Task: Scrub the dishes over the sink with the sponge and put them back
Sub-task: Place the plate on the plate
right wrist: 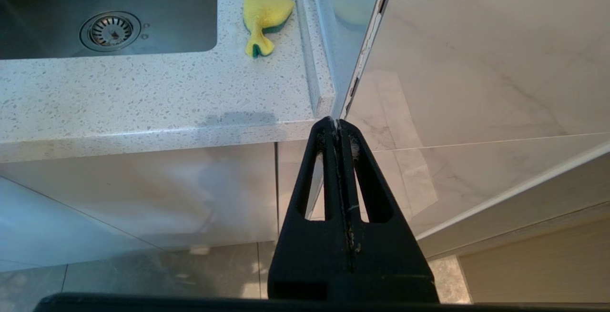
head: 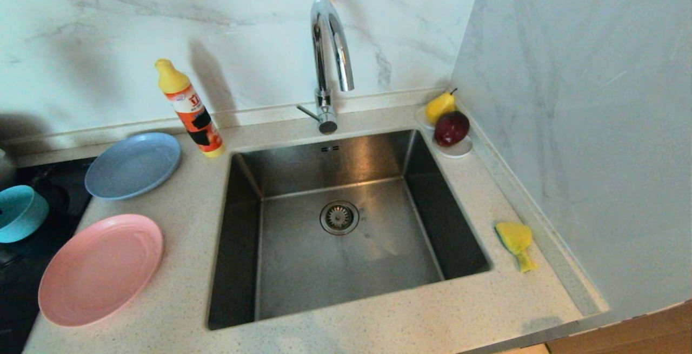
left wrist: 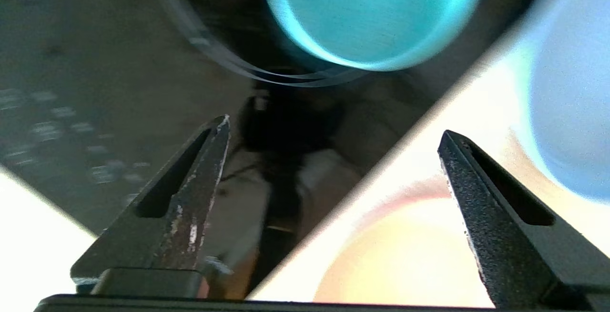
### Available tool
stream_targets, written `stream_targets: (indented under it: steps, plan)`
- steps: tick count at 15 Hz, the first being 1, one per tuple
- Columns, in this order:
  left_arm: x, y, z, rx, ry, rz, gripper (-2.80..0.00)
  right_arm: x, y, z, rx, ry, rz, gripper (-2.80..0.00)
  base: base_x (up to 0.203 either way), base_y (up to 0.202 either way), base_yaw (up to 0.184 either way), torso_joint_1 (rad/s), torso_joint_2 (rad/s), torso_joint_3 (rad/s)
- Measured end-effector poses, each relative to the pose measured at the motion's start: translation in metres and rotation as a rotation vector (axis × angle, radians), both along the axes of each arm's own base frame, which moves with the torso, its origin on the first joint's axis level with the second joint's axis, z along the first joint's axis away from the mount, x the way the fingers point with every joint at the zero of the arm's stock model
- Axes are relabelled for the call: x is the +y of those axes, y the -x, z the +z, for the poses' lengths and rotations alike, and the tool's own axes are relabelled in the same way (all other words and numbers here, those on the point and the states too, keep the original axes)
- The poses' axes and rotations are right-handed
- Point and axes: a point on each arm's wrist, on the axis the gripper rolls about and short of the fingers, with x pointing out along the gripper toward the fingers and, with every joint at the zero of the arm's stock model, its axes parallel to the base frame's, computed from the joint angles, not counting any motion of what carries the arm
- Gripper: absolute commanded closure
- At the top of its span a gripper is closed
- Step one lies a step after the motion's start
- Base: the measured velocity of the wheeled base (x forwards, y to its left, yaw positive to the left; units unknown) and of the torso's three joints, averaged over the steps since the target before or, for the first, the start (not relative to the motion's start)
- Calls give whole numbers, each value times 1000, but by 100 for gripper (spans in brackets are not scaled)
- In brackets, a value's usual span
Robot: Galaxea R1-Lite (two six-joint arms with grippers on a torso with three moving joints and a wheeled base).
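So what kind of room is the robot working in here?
Most likely a home kitchen: a square brushed-steel sink with a curved chrome tap set in a speckled stone counter, with a round pink plastic plate beside it.

1. The sink (head: 303, 267) basin sits wide open from above, only the tap (head: 331, 46) arches over its far edge.
2. Detergent bottle (head: 190, 108) crowds the far-left corner.
3. The right wall (head: 584, 127) hems in the sponge (head: 516, 243) strip.

Plates (head: 100, 268) and bowl (head: 20, 213) lie left of the sink (head: 346, 229); sponge (head: 516, 243) lies right of it.
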Motion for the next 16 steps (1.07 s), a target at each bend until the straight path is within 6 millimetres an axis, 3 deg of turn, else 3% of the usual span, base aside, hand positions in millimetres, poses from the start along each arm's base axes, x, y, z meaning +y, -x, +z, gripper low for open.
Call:
stream_targets:
  steps: [4,9,12,16]
  plan:
    - [-30,-8,19,-92,10,-175,-280,0,0,0,1,0,0,0,0,0,0,0,0,0]
    - [-74,-46,24,-69,-45,-305,-280,0,0,0,0,0,0,0,0,0,0,0,0,0]
    - [-80,-68,11,-27,-52,-329,-280,0,0,0,1,0,0,0,0,0,0,0,0,0]
    - [-71,-90,-13,8,-4,-341,-280,0,0,0,0,0,0,0,0,0,0,0,0,0]
